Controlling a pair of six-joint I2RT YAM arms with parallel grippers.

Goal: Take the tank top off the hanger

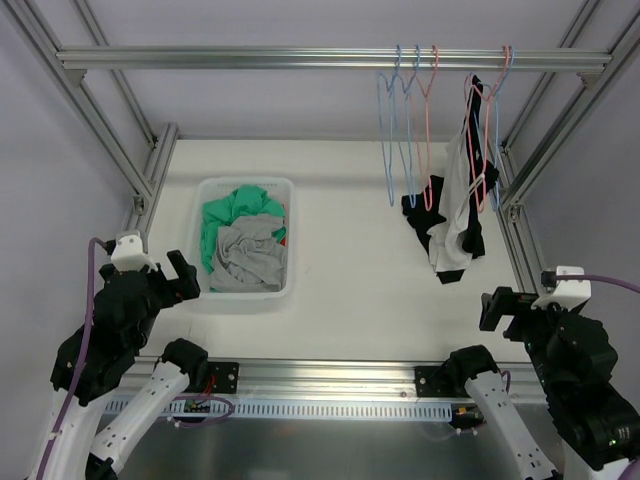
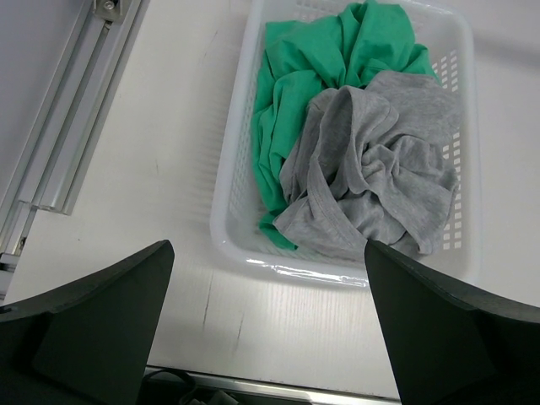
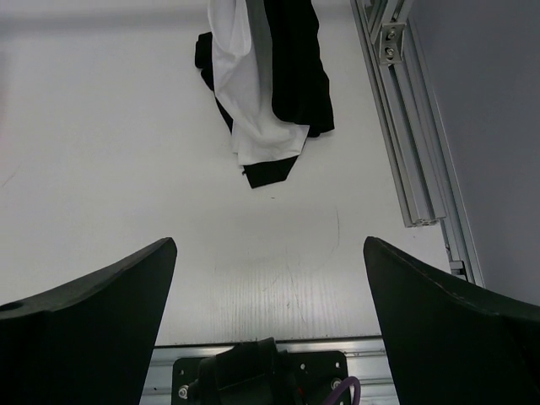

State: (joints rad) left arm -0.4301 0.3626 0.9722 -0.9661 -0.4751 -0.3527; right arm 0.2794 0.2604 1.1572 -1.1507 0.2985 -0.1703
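Note:
A black and white tank top hangs on a pink hanger from the top rail at the back right, its lower end lying on the table. It also shows in the right wrist view. My right gripper is open and empty near the front right, well short of the garment. My left gripper is open and empty at the front left, beside the white basket.
The white basket holds a green garment and a grey garment. Empty blue and pink hangers hang on the rail left of the tank top. Aluminium frame posts stand at both sides.

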